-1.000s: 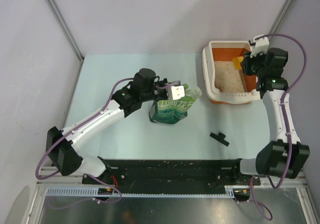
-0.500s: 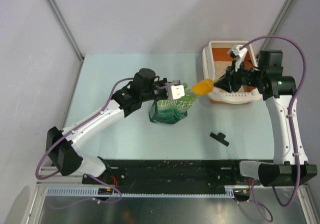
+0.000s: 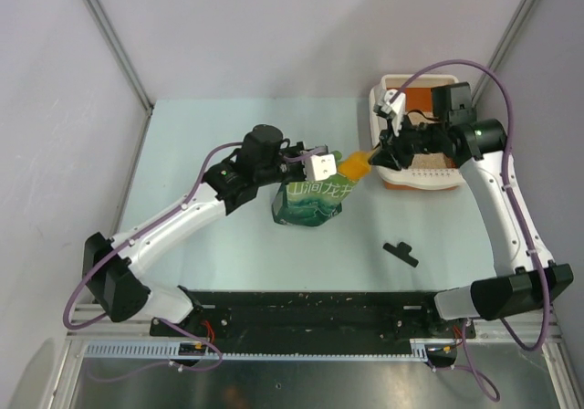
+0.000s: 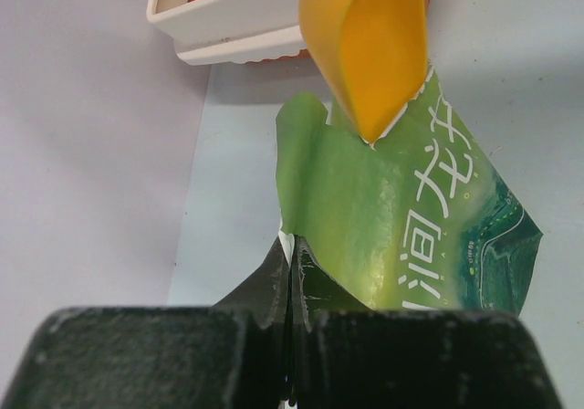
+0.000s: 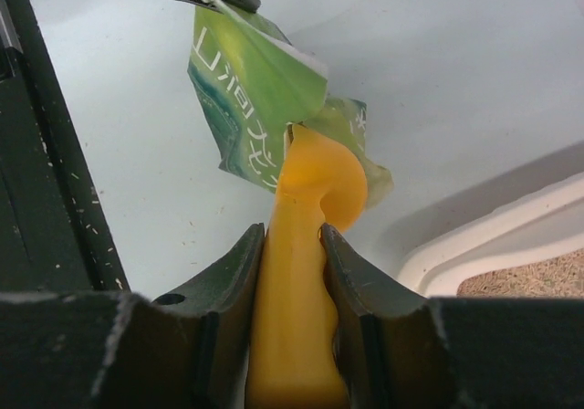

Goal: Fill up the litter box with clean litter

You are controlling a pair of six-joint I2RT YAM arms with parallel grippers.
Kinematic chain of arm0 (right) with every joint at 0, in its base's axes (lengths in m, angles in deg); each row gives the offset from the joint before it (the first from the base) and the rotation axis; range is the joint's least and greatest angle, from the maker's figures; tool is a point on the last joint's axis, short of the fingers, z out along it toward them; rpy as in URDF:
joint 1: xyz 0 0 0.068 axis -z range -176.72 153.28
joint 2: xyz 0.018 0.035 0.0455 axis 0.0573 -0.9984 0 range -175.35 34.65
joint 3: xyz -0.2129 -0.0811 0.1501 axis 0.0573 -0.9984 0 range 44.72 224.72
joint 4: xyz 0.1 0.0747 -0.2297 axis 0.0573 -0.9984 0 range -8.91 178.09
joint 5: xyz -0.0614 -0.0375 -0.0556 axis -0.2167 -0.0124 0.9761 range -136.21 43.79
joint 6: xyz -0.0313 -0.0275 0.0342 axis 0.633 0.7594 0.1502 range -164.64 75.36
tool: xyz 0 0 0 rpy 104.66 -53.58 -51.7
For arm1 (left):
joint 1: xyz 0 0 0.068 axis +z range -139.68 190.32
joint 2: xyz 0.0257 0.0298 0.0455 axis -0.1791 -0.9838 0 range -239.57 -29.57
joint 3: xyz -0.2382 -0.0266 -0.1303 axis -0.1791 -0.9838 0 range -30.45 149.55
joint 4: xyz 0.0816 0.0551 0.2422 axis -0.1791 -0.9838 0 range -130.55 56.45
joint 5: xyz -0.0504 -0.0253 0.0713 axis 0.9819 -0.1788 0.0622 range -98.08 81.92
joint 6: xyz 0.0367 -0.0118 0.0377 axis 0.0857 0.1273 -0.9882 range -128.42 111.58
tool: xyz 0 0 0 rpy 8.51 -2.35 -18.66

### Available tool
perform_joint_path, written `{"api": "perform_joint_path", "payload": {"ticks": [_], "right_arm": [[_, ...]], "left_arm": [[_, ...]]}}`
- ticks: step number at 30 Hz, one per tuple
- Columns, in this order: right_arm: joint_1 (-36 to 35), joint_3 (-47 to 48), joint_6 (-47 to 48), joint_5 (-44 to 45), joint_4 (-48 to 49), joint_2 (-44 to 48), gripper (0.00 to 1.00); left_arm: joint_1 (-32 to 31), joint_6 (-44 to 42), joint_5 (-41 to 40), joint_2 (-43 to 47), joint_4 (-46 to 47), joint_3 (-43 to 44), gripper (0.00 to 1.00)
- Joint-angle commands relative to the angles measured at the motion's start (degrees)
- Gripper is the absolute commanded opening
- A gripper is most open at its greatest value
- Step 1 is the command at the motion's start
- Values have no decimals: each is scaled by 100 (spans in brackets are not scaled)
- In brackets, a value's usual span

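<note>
Overhead view from behind, wrist views close (each looking forward), all sharing green bag [image 3: 315,204]

The pale table [image 3: 182,135] carries the litter box [image 3: 420,180], green bag [image 3: 310,206], black piece [image 3: 401,253].

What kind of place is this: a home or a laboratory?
Probably a laboratory test cell: plain grey panel walls, metal corner posts, and a black mounting rail along the pale green table.
</note>
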Motion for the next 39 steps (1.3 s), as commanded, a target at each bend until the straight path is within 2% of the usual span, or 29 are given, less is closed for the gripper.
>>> {"api": "perform_joint_path", "payload": {"ticks": [1,6,9,11,13,14,16,17,18,21,26,33,39], "right_arm": [[-78,649,404,70,-388,-356,0],[-174,862,1046,88,-923,-594,0],[-288,651,776,280,-951,-857,0],[-517,467,-364,726,-549,-1024,0],[-744,492,-1060,1001,-249,-1138,0],[-841,510,-2055,1489,-74,-1165,0],[-965,501,-2913,2072,410,-1157,0],[-1096,536,-3596,2788,481,-1157,0],[-1167,580,-3977,3282,612,-1157,0],[-1203,738,-4637,3839,517,-1340,0],[-1325,406,-4632,3955,542,-1596,0],[-1790,-710,-4517,4315,1428,-1543,0],[-2081,-1089,-4964,4246,1694,-1938,0]], "left_arm": [[11,64,-10,393,223,-8,0],[20,73,7,517,223,-140,0],[20,186,7,569,232,-167,0],[20,292,7,631,232,-184,0],[20,494,8,675,232,-219,0],[20,530,16,727,232,-237,0],[20,670,-1,771,223,-263,0],[20,723,7,798,232,-298,0],[20,802,-10,824,224,-316,0],[11,952,34,886,241,-369,0],[11,1084,139,974,250,-422,0],[11,1145,227,956,320,-413,0],[2,1294,385,816,390,-229,0]]}}
